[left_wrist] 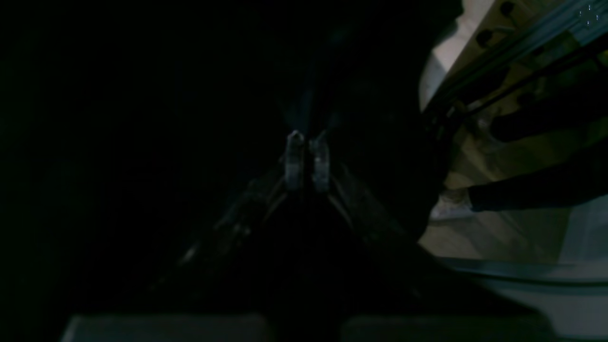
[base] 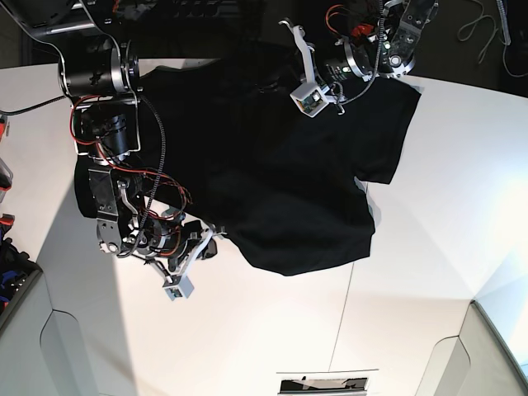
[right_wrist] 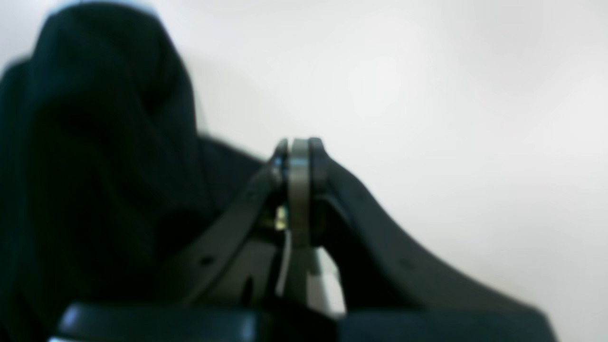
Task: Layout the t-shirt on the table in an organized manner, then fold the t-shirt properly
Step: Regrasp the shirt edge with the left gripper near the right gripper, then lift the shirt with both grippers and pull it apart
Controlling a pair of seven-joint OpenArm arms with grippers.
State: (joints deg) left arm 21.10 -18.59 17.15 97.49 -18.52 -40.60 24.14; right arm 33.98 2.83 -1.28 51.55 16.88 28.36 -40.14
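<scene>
The black t-shirt [base: 280, 181] lies spread over the far half of the white table [base: 429, 214], with no print showing. My left gripper [base: 287, 26] is at the shirt's far edge. In the left wrist view its fingertips [left_wrist: 295, 142] are pinched together with dark cloth [left_wrist: 361, 156] all around, so the gripper [left_wrist: 308, 142] is shut on the shirt. My right gripper [base: 216, 235] sits at the shirt's near-left edge. In the right wrist view it [right_wrist: 299, 142] is shut. A raised fold of shirt [right_wrist: 95, 142] lies against its left finger, and no cloth shows between the tips.
A thin dark seam [base: 346, 305] runs across the table toward the front. The table's edge [base: 487, 301] is at the lower right. Blue items [base: 10, 256] lie off the left side. A person's shoe [left_wrist: 449, 206] and the floor show beyond the table.
</scene>
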